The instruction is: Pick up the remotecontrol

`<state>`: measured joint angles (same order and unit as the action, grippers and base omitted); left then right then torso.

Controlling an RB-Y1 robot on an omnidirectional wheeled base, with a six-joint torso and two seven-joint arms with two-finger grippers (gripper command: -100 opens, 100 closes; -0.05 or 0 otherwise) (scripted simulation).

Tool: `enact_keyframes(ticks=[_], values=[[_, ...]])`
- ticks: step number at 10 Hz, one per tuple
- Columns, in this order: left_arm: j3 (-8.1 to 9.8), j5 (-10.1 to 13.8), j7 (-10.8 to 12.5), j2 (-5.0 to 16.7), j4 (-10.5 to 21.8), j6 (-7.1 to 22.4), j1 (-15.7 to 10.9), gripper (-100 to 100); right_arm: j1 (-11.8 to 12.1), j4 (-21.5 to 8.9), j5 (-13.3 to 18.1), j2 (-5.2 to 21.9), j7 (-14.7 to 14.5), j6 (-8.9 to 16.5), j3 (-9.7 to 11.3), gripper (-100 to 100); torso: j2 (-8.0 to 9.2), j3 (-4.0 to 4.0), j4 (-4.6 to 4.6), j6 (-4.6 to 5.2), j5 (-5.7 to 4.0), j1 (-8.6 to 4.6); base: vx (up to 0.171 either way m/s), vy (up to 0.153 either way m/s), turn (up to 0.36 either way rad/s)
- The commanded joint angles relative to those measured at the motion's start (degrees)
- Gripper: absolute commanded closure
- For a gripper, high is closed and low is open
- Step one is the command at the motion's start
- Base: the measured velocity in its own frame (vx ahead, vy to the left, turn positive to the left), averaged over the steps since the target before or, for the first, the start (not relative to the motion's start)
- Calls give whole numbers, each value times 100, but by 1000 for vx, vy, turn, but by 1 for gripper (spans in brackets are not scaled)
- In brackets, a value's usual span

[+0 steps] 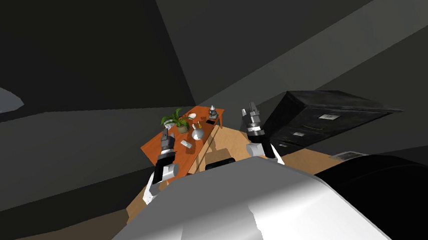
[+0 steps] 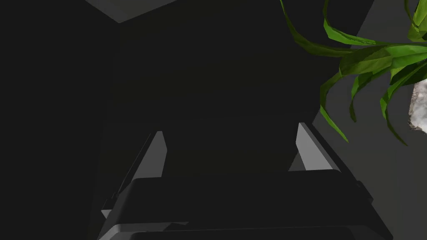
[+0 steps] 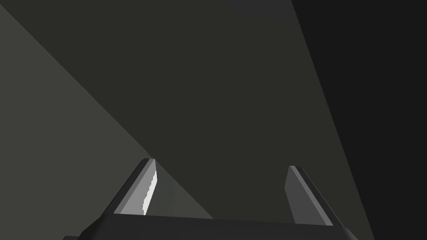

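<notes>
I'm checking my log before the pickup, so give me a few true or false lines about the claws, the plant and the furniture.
The left claw and the right claw are both open and empty. True.
The plant stands on the floor. False: it stands on the table.
A black cabinet sits to the right of the table. True.
The left claw grips a leaf. False: the leaves hang beside it, apart from its fingers.

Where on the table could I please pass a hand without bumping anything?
The near end of the table, between the remote and the edge, looks bare. The far end is crowded: plant, bowl, round flask, figurine.
</notes>
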<state>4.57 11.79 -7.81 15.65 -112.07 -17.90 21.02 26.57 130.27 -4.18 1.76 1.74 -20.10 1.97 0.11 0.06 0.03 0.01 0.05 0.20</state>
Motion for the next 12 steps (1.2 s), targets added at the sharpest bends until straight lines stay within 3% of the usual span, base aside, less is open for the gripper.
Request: enact_keyframes(ticks=[1,2,4,5,6,8,9,10,11,12], values=[[41,190,-171,218,286,254,-104,-100,0,0,0,0,0,0,0,0,0,0,0,0,0,0,-63,66,-189],[41,190,-171,218,355,254,-104,-100,0,0,0,0,0,0,0,0,7,4,1,-1,2,7,-43,49,-82],[112,481,-378,527,732,627,-276,-100,0,0,0,0,0,0,0,0,2,1,0,0,0,0,-51,50,-200],[112,481,-378,527,859,645,-276,-100,0,0,0,0,0,0,0,0,5,3,1,1,1,8,-40,50,-98],[145,636,-480,679,1022,865,-367,-100,1,0,0,0,0,0,-1,0,1,1,0,-4,2,4,-32,33,-136],[145,636,-480,679,1127,865,-367,-100,1,0,0,0,0,0,0,0,-6,-3,-1,-3,0,-5,-17,18,-42],[175,797,-582,829,1356,1100,-460,-100,1,0,0,0,0,0,0,0,-12,-6,-2,-4,-2,-11,-18,18,-149],[175,797,-582,829,1405,1100,-460,-100,1,0,0,0,0,0,0,0,-11,-6,-2,0,-2,-9,-18,28,-119],[202,962,-682,977,1641,1351,-556,-100,1,0,0,0,0,0,0,0,-11,-6,-2,-3,-1,-6,-26,34,-199],[202,962,-682,977,1692,1351,-556,-100,0,0,0,0,0,0,0,0,-8,-4,-2,-1,0,-3,-27,32,-92]])
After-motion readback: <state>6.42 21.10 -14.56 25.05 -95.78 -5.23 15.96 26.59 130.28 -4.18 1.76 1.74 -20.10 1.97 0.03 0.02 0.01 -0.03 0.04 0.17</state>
